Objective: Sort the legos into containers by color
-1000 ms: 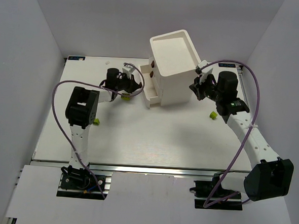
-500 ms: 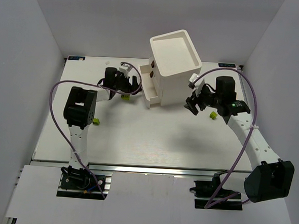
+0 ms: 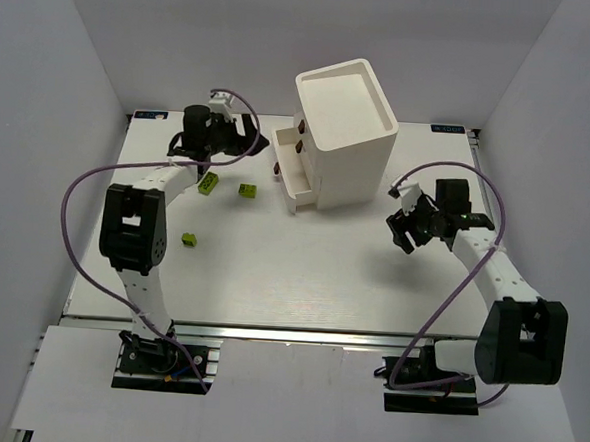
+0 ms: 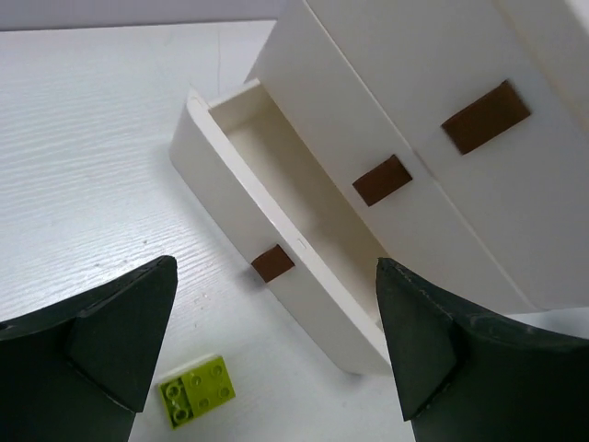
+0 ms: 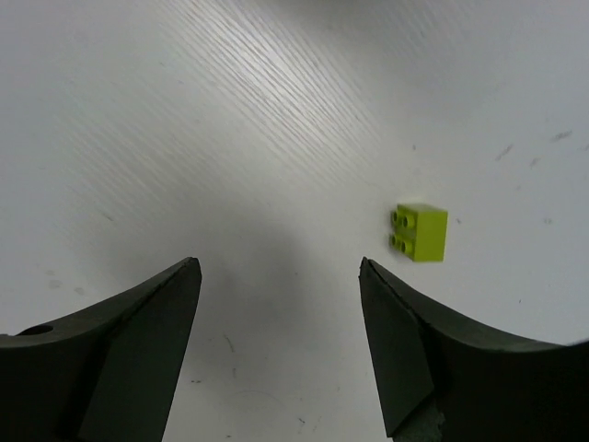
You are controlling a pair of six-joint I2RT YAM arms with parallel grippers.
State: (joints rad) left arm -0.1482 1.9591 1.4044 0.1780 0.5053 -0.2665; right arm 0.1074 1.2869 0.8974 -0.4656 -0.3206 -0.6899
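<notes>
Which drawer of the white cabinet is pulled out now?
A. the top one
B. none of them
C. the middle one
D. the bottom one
D: in the left wrist view the bottom drawer juts out of the cabinet with its inside showing, while the middle drawer and the top drawer sit flush.

Bright even overhead light, soft shadows, mild glare
</notes>
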